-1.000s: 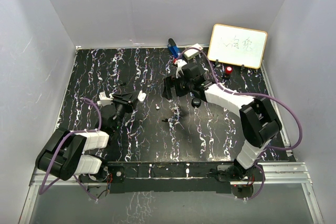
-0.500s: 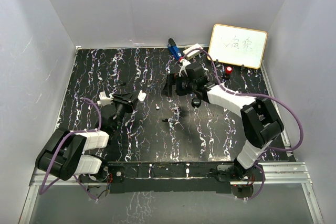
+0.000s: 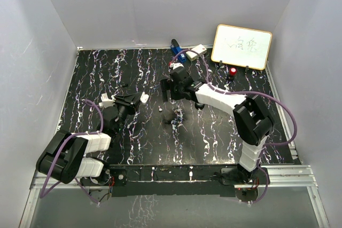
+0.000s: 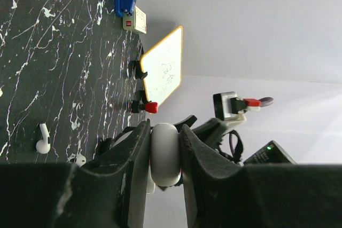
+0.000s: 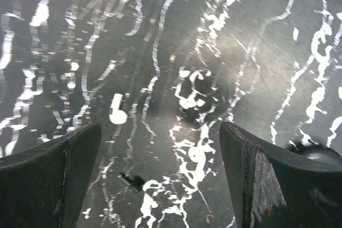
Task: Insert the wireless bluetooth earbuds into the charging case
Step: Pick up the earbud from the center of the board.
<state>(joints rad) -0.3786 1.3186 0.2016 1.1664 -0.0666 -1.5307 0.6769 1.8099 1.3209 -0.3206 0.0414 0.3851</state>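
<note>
My left gripper (image 3: 140, 99) is shut on the charging case (image 3: 144, 98), a smooth white puck, and holds it well above the table at left centre. In the left wrist view the case (image 4: 164, 156) is squeezed between the two pads. A white earbud (image 3: 160, 109) lies on the table between the arms; it also shows in the left wrist view (image 4: 43, 138) and the right wrist view (image 5: 117, 109). A darker earbud (image 5: 131, 181) lies near it, also in the top view (image 3: 170, 122). My right gripper (image 3: 166, 90) is open and empty, above and just behind both earbuds (image 5: 160, 185).
A black round knob (image 3: 199, 103) sits under the right forearm. A blue object (image 3: 176, 49), a cream box (image 3: 196, 52), a whiteboard (image 3: 241, 46) and a red-topped item (image 3: 233, 71) stand along the back. White walls surround the black marbled table (image 3: 96, 78).
My right gripper has turned a little but hardly changed its place. The left gripper and the case have not moved.
</note>
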